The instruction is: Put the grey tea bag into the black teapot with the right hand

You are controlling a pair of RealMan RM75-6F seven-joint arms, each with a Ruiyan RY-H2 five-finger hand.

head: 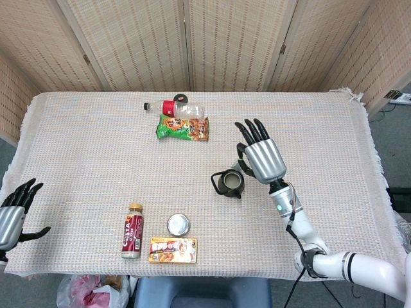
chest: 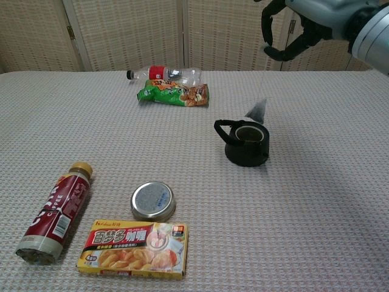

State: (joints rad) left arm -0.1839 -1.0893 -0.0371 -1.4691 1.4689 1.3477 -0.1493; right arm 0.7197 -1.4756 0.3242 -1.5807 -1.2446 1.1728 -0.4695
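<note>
The black teapot [chest: 246, 143] stands lidless on the woven cloth right of centre, also seen in the head view [head: 229, 183]. A grey pyramid tea bag [chest: 256, 111] hangs on a thin string just above the pot's rim, at its far right side. My right hand [chest: 285, 30] pinches the string high above the pot. In the head view the right hand [head: 260, 159] hovers beside the pot and partly hides the tea bag. My left hand [head: 13, 215] hovers over the table's near left corner, fingers apart, holding nothing.
A plastic bottle [chest: 164, 74] and a green snack bag [chest: 173, 94] lie at the back centre. Near the front left are a brown drink bottle [chest: 56, 213], a round tin [chest: 152, 201] and a yellow curry box [chest: 135, 248]. A folding screen stands behind the table.
</note>
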